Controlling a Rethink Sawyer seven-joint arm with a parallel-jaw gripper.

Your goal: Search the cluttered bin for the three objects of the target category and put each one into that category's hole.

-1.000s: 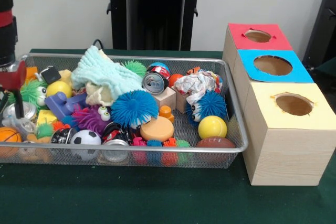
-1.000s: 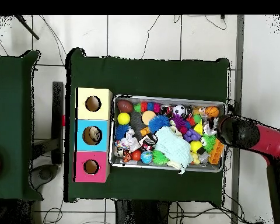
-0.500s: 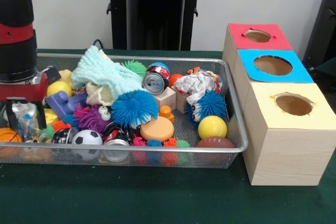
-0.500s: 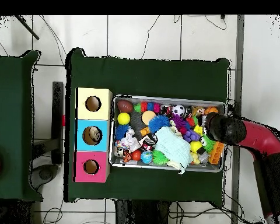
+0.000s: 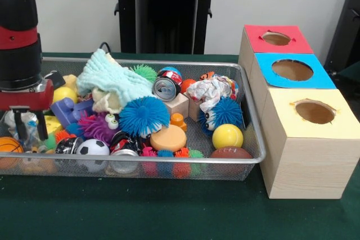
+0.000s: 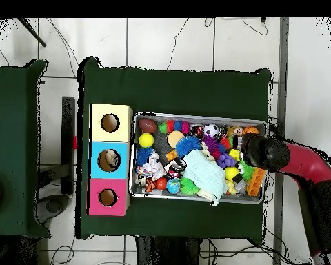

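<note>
The wire-mesh bin (image 5: 169, 160) is crammed with toys: a blue fuzzy ball (image 5: 143, 115), a soccer ball (image 5: 91, 148), a basketball (image 5: 8, 144), a yellow ball (image 5: 227, 136), a brown football (image 5: 231, 153), a drinks can (image 5: 166, 89), crumpled paper (image 5: 211, 91) and a mint cloth (image 5: 112, 80). My gripper (image 5: 32, 130) is down among the clutter at the bin's left end, next to the basketball. From overhead the arm's black head (image 6: 261, 150) covers that end of the bin (image 6: 196, 115) and hides what lies under it.
Three wooden boxes with round holes stand in a row beside the bin: red (image 5: 256, 40), blue (image 5: 323, 80) and yellow (image 5: 343, 116). From overhead something pale shows inside the blue box's hole (image 6: 111, 160). A black stand rises behind the bin.
The arm came in from the bin's edge over its end and the gripper sank into the clutter. In the last half second it shifted only slightly.
</note>
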